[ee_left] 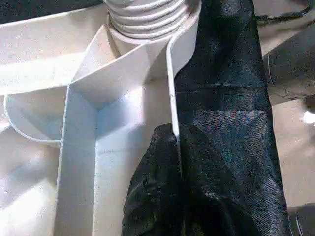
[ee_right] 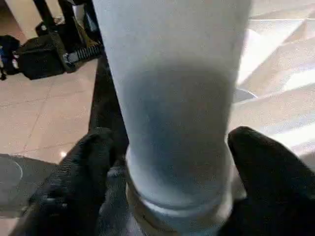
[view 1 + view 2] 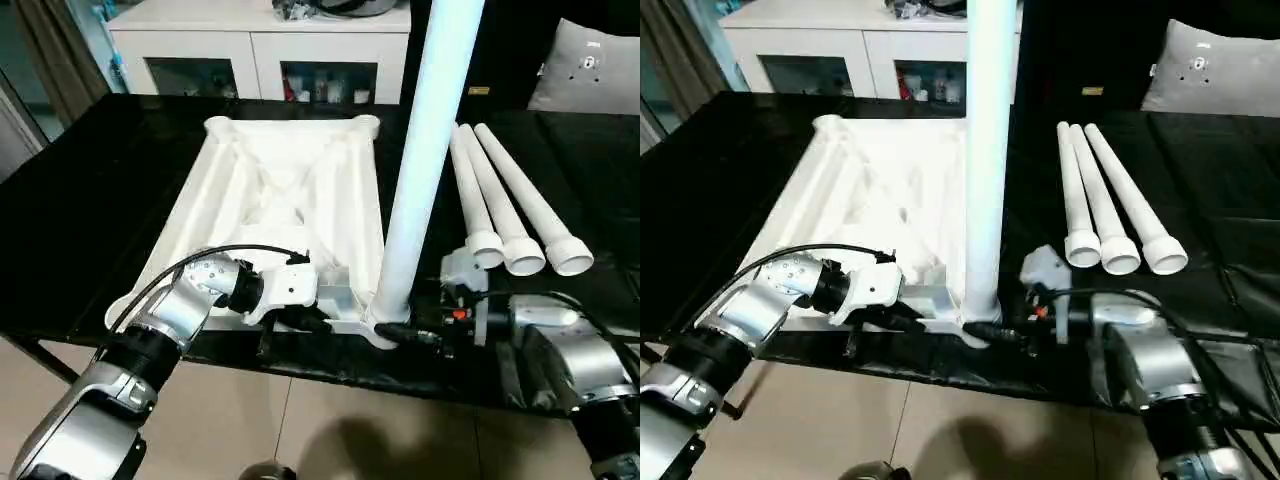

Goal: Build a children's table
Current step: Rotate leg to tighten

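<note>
The white tabletop (image 3: 285,175) lies ribbed side up on the black table (image 3: 80,210). One white leg (image 3: 428,140) stands upright in its near right corner socket (image 3: 372,322). My right gripper (image 2: 177,162) is open around this leg just above the socket, with a black finger (image 2: 86,172) on each side. My left gripper (image 1: 178,147) is shut on the tabletop's thin near rim (image 1: 171,83), next to that corner. Three more legs (image 3: 505,205) lie side by side on the table to the right, wide ends toward me.
A grey cushion (image 3: 590,65) rests beyond the far right of the table. A white cabinet (image 3: 250,45) stands behind the table. The table's near edge runs just under both grippers, with tiled floor (image 3: 320,430) below.
</note>
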